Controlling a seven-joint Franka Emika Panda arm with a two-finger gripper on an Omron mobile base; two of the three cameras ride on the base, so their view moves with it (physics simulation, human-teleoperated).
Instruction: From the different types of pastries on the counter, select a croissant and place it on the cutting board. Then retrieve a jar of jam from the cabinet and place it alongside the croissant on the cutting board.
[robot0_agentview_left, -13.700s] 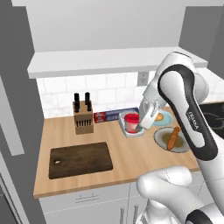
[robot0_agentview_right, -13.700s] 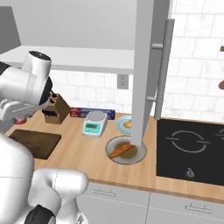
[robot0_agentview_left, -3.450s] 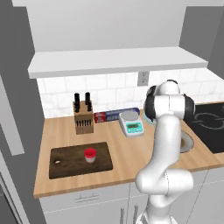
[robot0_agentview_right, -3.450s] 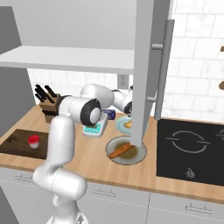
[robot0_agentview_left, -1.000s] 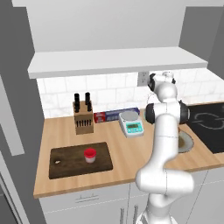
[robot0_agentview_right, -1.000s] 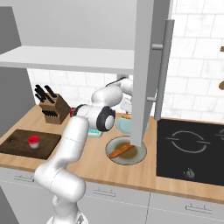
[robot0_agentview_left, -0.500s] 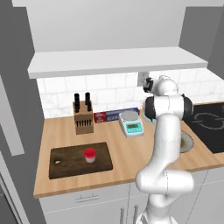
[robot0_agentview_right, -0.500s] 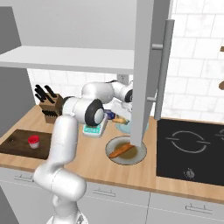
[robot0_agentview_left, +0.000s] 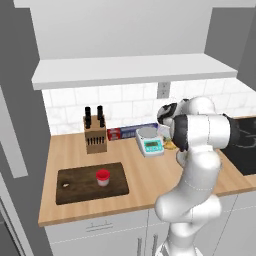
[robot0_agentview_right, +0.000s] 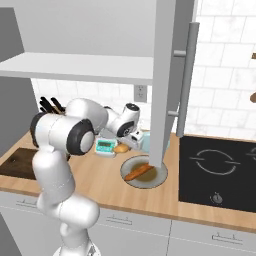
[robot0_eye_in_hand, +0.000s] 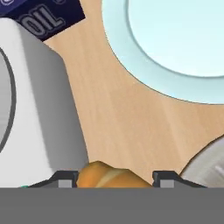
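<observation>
In the hand view the golden-brown croissant (robot0_eye_in_hand: 109, 175) sits between my gripper's (robot0_eye_in_hand: 114, 180) two dark fingertips, which press on its ends. It hangs over bare counter (robot0_eye_in_hand: 122, 113), off the pale blue plate (robot0_eye_in_hand: 175, 39). In the right base view the gripper (robot0_agentview_right: 125, 144) holds the croissant (robot0_agentview_right: 121, 148) just right of the scale (robot0_agentview_right: 106, 146). The dark cutting board (robot0_agentview_left: 92, 183) lies at the counter's left with the red-lidded jar of jam (robot0_agentview_left: 103, 177) standing on it. The long orange-brown pastry (robot0_agentview_right: 139, 172) lies on a grey plate (robot0_agentview_right: 160, 177).
A white kitchen scale (robot0_agentview_left: 150, 141) and a blue foil box (robot0_agentview_left: 125, 132) stand by the wall, the knife block (robot0_agentview_left: 95, 136) further left. An open cabinet door (robot0_agentview_right: 167, 75) hangs above the plates. A black hob (robot0_agentview_right: 220, 167) lies to the right.
The arm has swung and lowered its hand toward the left. The croissant has gone with it, from over the pale blue plate to beside the scale.
</observation>
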